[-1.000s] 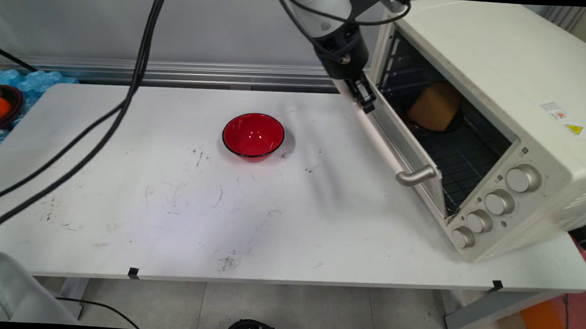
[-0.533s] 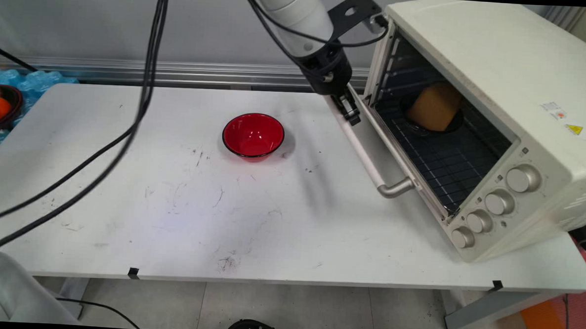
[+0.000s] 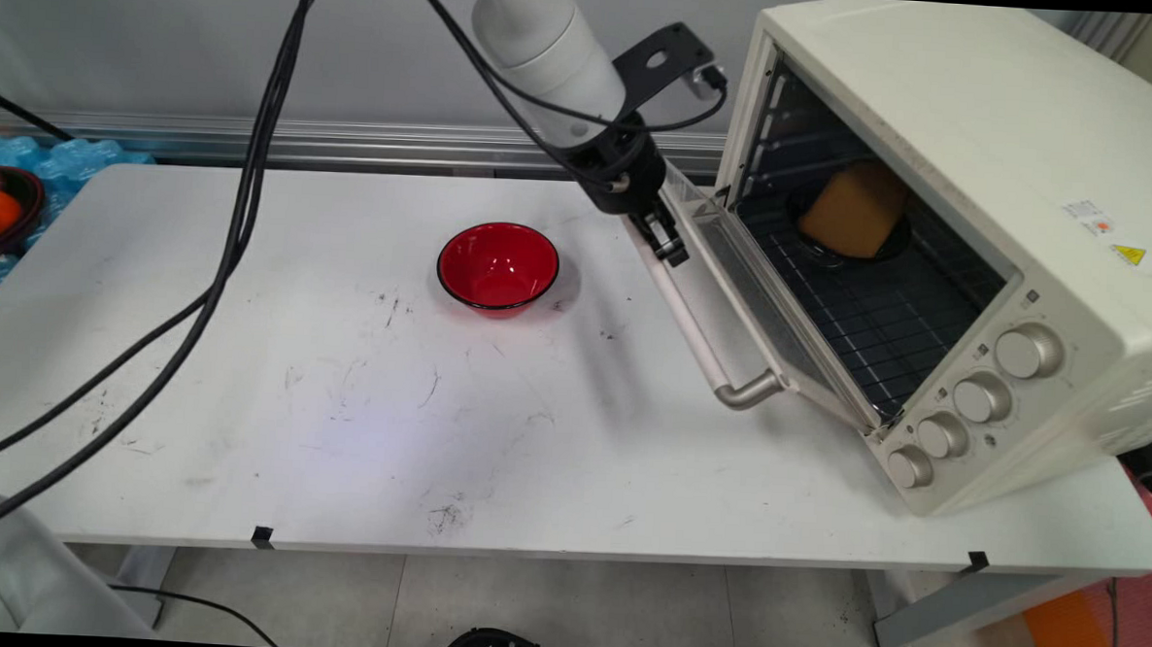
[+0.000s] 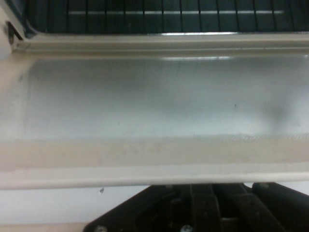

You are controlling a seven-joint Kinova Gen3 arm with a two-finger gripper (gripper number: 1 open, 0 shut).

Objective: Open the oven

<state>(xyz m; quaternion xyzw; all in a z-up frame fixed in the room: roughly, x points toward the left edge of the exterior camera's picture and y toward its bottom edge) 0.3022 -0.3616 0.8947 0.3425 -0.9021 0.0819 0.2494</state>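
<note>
Red bowl [image 3: 498, 267] mid-table [image 3: 339, 401], nothing inside. Gripper [image 3: 670, 247] at bowl's 3 o'clock, on far end of oven door handle [image 3: 697, 329]; fingers shut. Door [image 3: 766, 308] [image 4: 154, 101] partly lowered. Toaster oven [image 3: 949, 233] beyond: brown loaf-like item [image 3: 853, 211] on rack, far back.

— Where's there room to pass?

— Left and near side of the surface [image 3: 338, 430] lie bare; only the red bowl [image 3: 498, 267] stands mid-way back.

— And on the right?

— The oven [image 3: 978, 234] fills it, its door [image 3: 752, 302] hanging half down, handle [image 3: 702, 334] jutting toward the bowl. The claw [image 3: 669, 245] sits at the door's far end. Inside, a brown block [image 3: 853, 211] takes the rack's back.
</note>
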